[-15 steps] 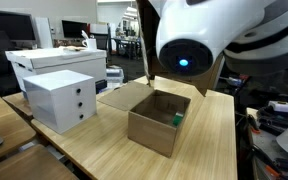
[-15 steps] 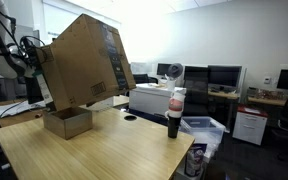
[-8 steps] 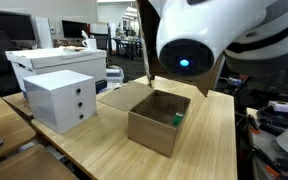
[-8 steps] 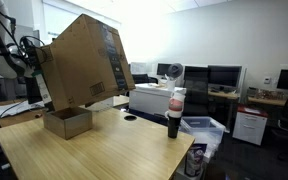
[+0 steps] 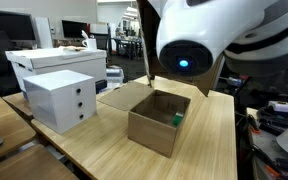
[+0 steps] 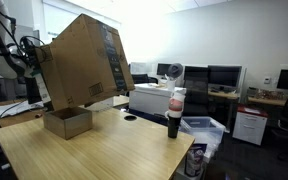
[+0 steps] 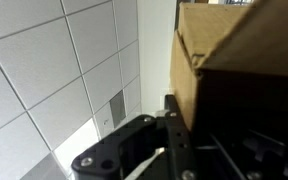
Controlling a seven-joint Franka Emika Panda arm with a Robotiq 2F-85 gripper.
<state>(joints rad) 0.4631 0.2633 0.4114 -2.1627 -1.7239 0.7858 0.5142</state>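
Large cardboard box [image 6: 84, 62] tilted up in an exterior view, right above small open box [image 6: 67, 122] on wooden surface [image 6: 104, 150], bottle [image 6: 175, 112] well apart; wrist view: fingers [image 7: 176, 140] closed just beside the large cardboard box, actual hold hidden

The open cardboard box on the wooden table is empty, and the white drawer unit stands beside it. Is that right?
Not quite. The cardboard box is not empty: a small green item lies inside it, as an exterior view shows. The rest holds: the box is open on the wooden table, with the white drawer unit beside it.
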